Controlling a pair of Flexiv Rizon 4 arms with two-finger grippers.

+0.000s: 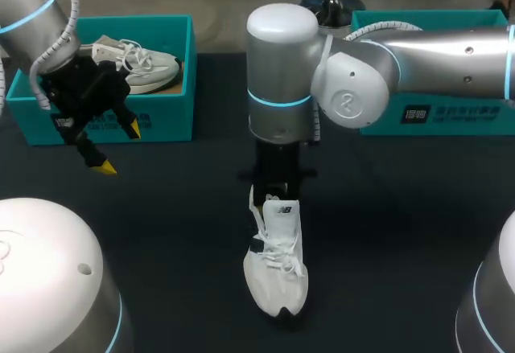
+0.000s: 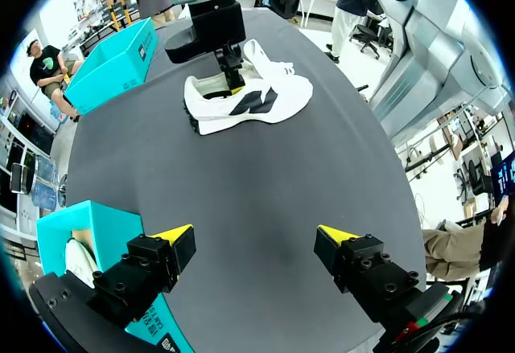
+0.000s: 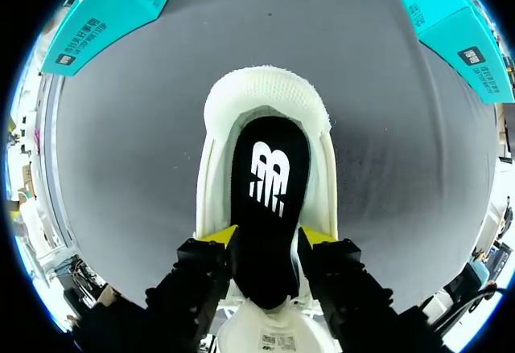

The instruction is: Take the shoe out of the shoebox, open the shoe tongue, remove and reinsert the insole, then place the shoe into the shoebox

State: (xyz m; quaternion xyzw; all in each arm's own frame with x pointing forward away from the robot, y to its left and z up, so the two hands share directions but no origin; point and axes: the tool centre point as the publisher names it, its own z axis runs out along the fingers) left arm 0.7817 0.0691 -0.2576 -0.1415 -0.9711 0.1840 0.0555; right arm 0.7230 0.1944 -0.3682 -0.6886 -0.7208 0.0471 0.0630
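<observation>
A white shoe (image 1: 278,277) lies on the dark table at the middle, toe toward the front edge. My right gripper (image 1: 276,194) hangs straight down into its opening. In the right wrist view the black insole (image 3: 269,176) lies inside the shoe (image 3: 265,88), and the right gripper (image 3: 268,239) stands open, one yellow tip along each side of the insole. The left wrist view shows the shoe (image 2: 249,100) from the side with the right gripper (image 2: 229,67) in its collar. My left gripper (image 1: 117,148) hovers wide open and empty in front of the left shoebox (image 1: 113,116).
A second white shoe (image 1: 137,63) lies in the left teal shoebox. Another teal shoebox (image 1: 451,116) stands at the back right, behind my right arm. The left gripper (image 2: 256,236) hangs over bare dark tabletop.
</observation>
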